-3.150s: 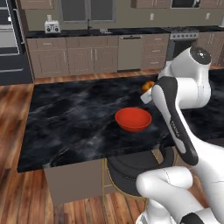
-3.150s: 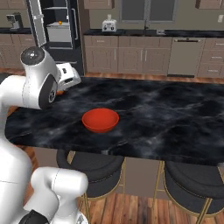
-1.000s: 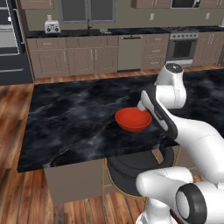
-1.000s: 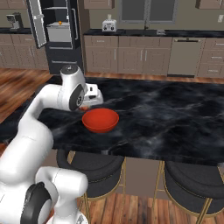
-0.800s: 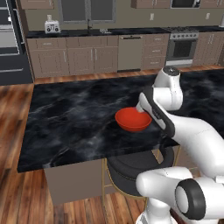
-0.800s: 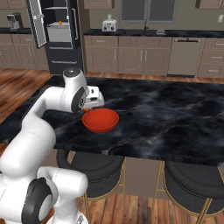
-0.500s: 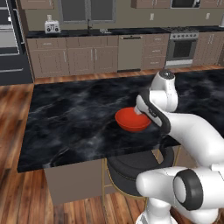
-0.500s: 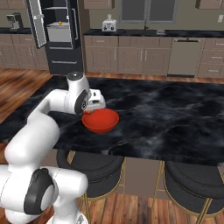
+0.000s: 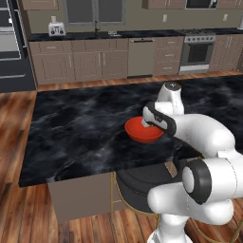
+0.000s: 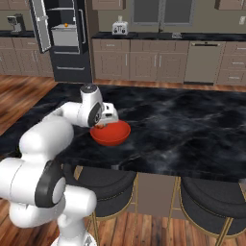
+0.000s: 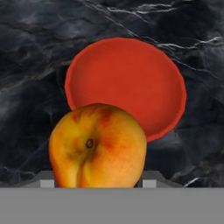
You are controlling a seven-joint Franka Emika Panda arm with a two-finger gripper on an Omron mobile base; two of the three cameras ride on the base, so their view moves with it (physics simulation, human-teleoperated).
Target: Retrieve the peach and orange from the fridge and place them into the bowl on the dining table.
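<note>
One peach sits grasped between the fingers above one red bowl on the dining table.

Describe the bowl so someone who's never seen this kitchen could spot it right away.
Find the black white-veined marble dining table in the middle of the kitchen. Near its front edge sits a wide, shallow, glossy red-orange bowl, empty inside, the lone bright dish on the dark stone.

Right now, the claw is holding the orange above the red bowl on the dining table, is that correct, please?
Not quite: the fruit in the claw is the peach, mottled red and yellow, not the orange. The hand view shows it over the red bowl on the dining table.
</note>
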